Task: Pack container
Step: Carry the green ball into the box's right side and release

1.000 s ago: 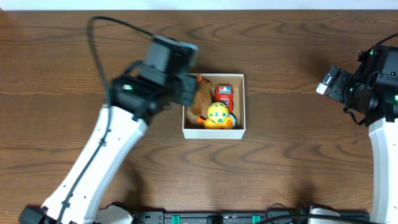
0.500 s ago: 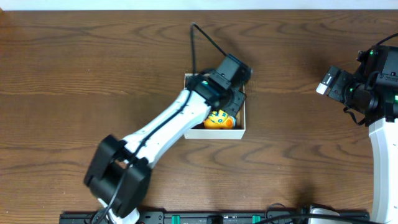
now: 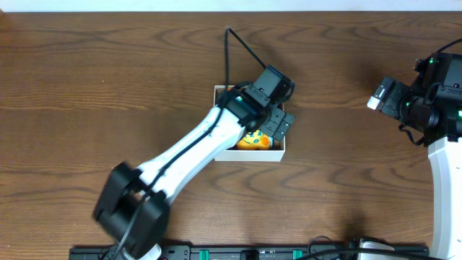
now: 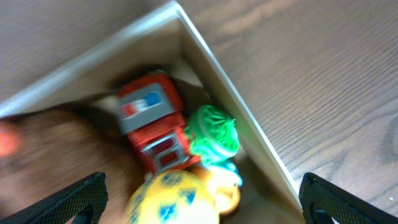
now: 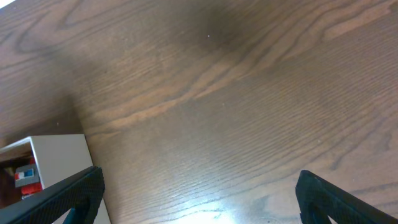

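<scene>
The container (image 3: 281, 149) is a square white box at mid-table; its thin wall (image 4: 230, 93) runs diagonally through the left wrist view, and a corner (image 5: 59, 152) shows in the right wrist view. Inside lie a red toy car (image 4: 149, 118), a green toy (image 4: 214, 134) against the wall, a yellow ball with blue spots (image 4: 174, 199) and a brown plush (image 4: 56, 149). My left gripper (image 3: 268, 123) (image 4: 205, 205) hangs open right over these toys, holding nothing. My right gripper (image 3: 380, 94) (image 5: 199, 205) is open above bare table, well to the container's right.
The left arm's white links (image 3: 188, 155) stretch from the front left across to the box, its cable (image 3: 238, 47) arching behind. A black rail (image 3: 253, 253) lines the front edge. Brown wood table (image 3: 86, 87) surrounds the box on all sides.
The left arm swung from the box's left side to directly over it, and its jaws went from half-open to wide open. The right arm stayed still.
</scene>
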